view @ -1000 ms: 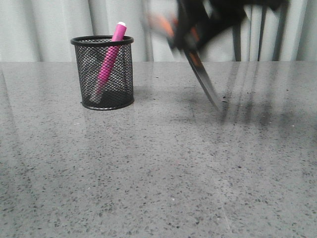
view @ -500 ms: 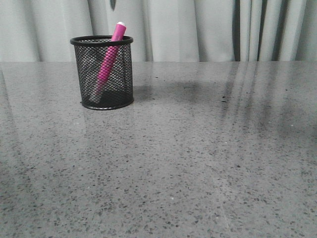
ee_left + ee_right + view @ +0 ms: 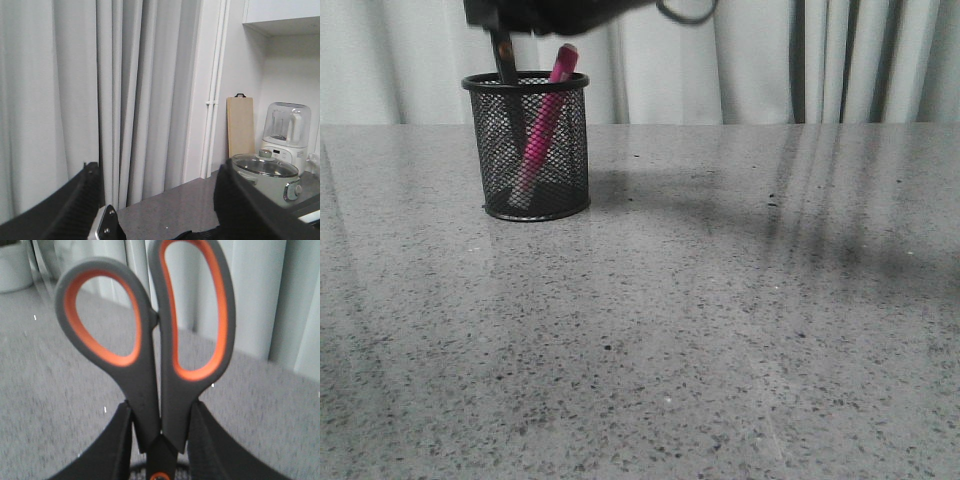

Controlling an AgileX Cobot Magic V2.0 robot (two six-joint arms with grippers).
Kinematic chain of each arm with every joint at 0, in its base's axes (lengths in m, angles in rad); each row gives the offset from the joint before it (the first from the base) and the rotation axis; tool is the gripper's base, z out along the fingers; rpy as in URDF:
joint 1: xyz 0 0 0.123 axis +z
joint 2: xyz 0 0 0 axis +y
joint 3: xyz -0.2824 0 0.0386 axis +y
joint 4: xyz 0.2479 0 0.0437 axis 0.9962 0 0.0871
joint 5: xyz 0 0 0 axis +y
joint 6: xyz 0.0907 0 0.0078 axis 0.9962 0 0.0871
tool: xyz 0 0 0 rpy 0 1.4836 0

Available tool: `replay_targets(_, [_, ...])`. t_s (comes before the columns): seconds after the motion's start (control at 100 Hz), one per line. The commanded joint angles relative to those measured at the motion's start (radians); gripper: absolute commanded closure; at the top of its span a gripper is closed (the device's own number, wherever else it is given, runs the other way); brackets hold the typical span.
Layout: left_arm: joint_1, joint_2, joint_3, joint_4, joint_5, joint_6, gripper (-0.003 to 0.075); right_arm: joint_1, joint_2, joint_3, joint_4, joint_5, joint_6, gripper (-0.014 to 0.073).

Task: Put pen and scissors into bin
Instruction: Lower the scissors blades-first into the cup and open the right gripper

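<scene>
Front view: the scissors [image 3: 506,62] hang blades-down into the bin [image 3: 528,145] beside the leaning pen [image 3: 546,118], on a speckled grey table [image 3: 720,320]. Left wrist view: the left gripper [image 3: 160,210] (over no object) stands spread apart. Right wrist view: the right gripper [image 3: 161,440] clamps the scissors below the orange-lined loops.

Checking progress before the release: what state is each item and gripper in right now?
pen: in the bin, leaning, tip above the rim.
scissors: closed, clamped near the pivot; blades pointing down into the bin.
bin: upright on the table, not tipped.
right gripper: shut on the scissors, above the bin.
left gripper: open, holding nothing, facing the curtain.
</scene>
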Motion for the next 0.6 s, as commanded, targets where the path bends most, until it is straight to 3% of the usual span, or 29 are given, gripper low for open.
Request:
replay_targets(0.0, [-0.007,0.001,-0.024,-0.015,-0.021,0.002,0.0279,-0.002,-0.046,0.004,-0.002,-0.096,-0.011,0.067])
replay_targets(0.16, [-0.007,0.001,-0.024,-0.013,-0.021,0.002,0.0279,-0.002,-0.046,0.03,0.002,-0.098,-0.011,0.0634])
replay_targets(0.23, [-0.007,0.001,-0.024,-0.013,-0.019,0.002,0.0279,-0.002,-0.046,0.03,0.002,-0.112,-0.011,0.054])
replay_targets(0.43, [-0.007,-0.001,-0.024,-0.013,-0.017,0.002,0.0279,-0.002,-0.05,0.03,0.002,-0.139,-0.01,0.0152])
replay_targets(0.5, [-0.007,-0.008,-0.024,-0.001,-0.017,0.002,0.028,-0.002,-0.075,0.03,0.002,-0.143,-0.01,0.0101])
replay_targets(0.59, [-0.007,-0.029,-0.021,0.045,-0.017,0.002,0.0324,-0.002,-0.136,0.03,0.002,-0.129,-0.01,0.01])
